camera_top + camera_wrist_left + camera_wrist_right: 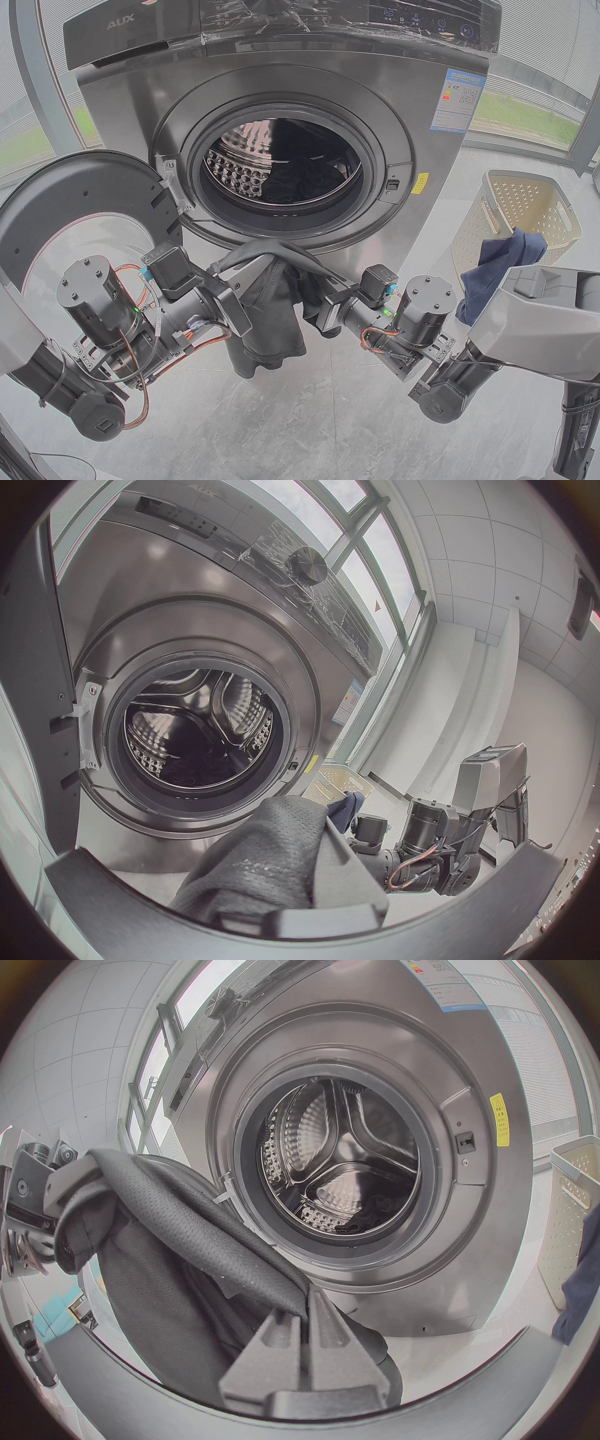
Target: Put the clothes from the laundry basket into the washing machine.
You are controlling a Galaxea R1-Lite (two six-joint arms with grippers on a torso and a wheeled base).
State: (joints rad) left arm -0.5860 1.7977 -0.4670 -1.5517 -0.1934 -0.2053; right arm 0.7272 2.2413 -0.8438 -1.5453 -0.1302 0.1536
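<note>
A dark grey garment (pixel 275 300) hangs stretched between both grippers just below the washing machine's open drum (pixel 281 164). My left gripper (pixel 245 270) is shut on its left end; the cloth (pixel 269 855) covers its fingers. My right gripper (pixel 325 290) is shut on the other end, its fingers (pixel 284 1350) pinching the fabric (pixel 175 1254). A dark piece of clothing (pixel 375 1213) lies inside the drum. The beige laundry basket (pixel 531 206) stands on the floor at the right with a blue garment (pixel 500 265) draped over its rim.
The round washer door (pixel 75 212) stands swung open at the left, close to my left arm. Grey tiled floor (pixel 325 412) lies in front of the machine. Windows run behind and beside the machine.
</note>
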